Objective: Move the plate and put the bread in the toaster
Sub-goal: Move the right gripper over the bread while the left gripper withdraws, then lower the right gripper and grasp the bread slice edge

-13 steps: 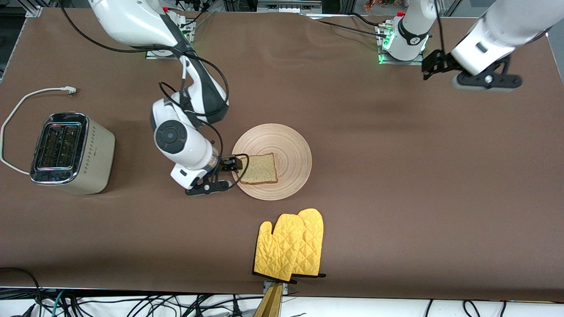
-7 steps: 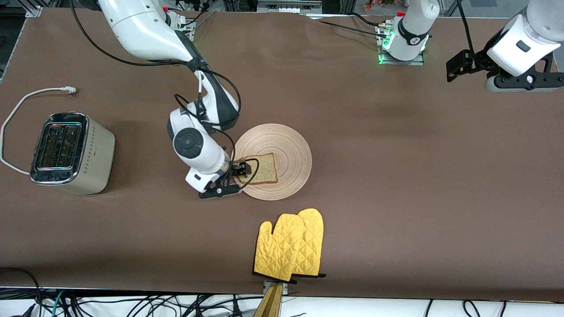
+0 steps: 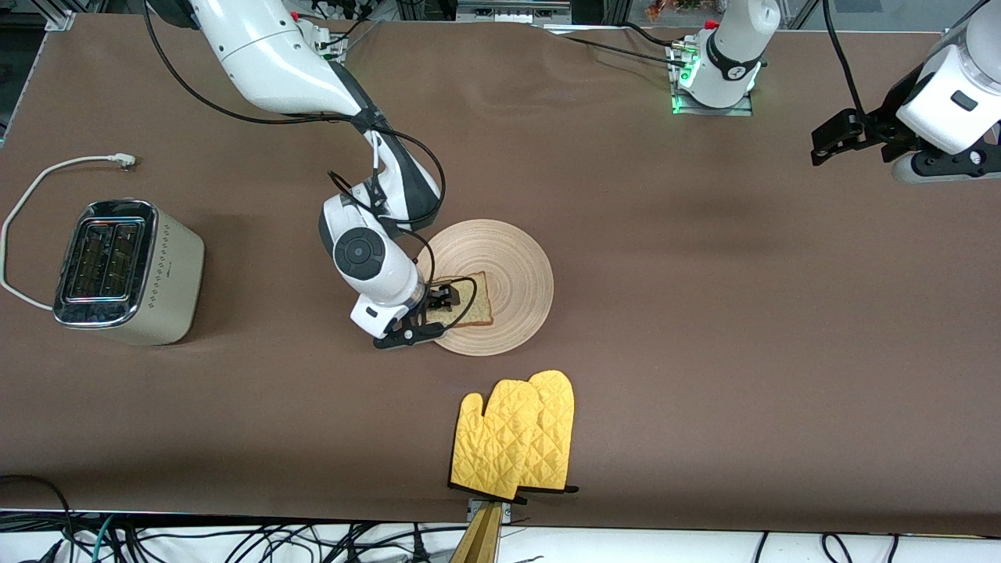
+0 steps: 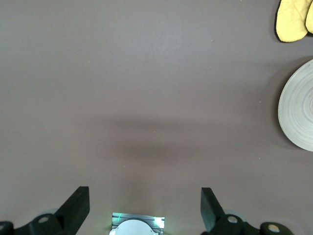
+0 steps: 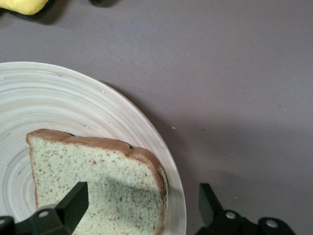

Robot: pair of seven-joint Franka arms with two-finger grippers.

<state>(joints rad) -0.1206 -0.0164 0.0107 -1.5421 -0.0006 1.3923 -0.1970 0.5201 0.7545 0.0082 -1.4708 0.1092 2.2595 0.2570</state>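
The bread [image 3: 471, 301] lies flat on the light-wood plate [image 3: 512, 258] in the middle of the table. My right gripper [image 3: 408, 335] hangs open over the plate's rim at the right arm's end. In the right wrist view its jaws [image 5: 142, 205] straddle the bread's [image 5: 98, 176] crust edge and the plate's rim [image 5: 161, 161], one finger over the bread, the other over bare table. The toaster [image 3: 125, 270] stands at the right arm's end, its slots empty. My left gripper [image 3: 942, 166] waits open and empty [image 4: 144, 210] high over the left arm's end.
A pair of yellow oven mitts [image 3: 516, 434] lies nearer the front camera than the plate, at the table's front edge. The toaster's white cord [image 3: 47, 176] loops beside it. The left wrist view shows the plate's edge [image 4: 298, 112] and a mitt [image 4: 293, 19].
My right gripper has moved from beside the plate to over its rim and the bread's edge. My left arm has swung farther toward its own end of the table.
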